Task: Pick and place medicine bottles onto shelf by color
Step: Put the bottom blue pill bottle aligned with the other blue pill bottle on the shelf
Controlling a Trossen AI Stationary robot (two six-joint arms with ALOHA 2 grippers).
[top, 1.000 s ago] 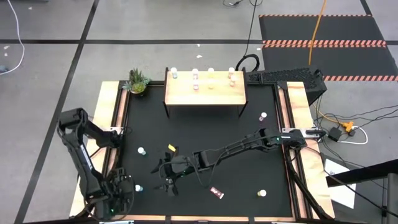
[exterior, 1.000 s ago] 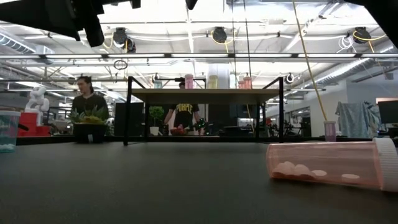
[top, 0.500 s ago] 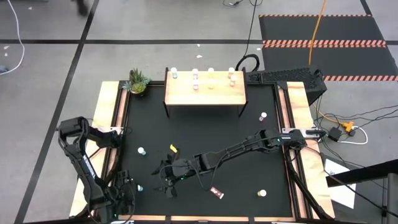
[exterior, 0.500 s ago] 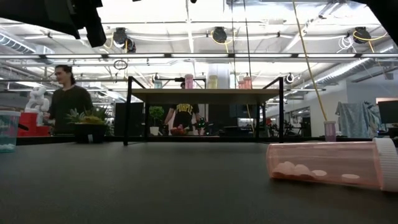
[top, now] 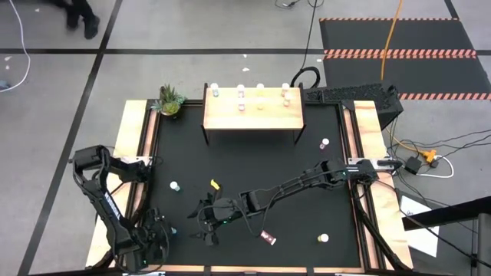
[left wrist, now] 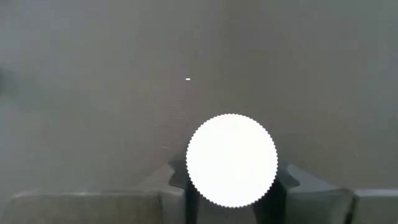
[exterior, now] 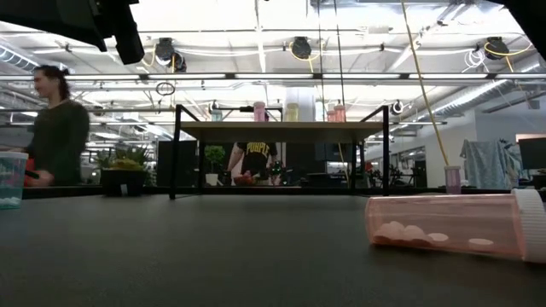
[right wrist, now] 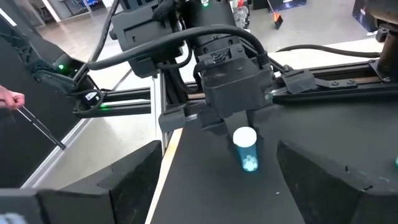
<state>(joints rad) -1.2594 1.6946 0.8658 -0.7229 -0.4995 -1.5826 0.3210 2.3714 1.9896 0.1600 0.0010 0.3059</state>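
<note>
My left gripper hangs near the table's near left corner, pointing down over a pale blue bottle that stands upright on the black table. Its open fingers stand on either side of the bottle's white cap; whether they touch it I cannot tell. My right gripper hovers open just right of that spot, facing the left gripper and holding nothing. Several bottles stand on the wooden shelf at the far edge. Others stand on the table.
A pink bottle with pills lies on its side near the low camera. A potted plant sits left of the shelf. A small yellow scrap sits on my right gripper. Wooden rails edge the table. A person walks beyond the far edge.
My left arm's elbow has sunk and folded toward the near edge while its gripper stayed over the blue bottle. My right gripper has crept a little toward the near edge. The person behind the table has walked toward the left.
</note>
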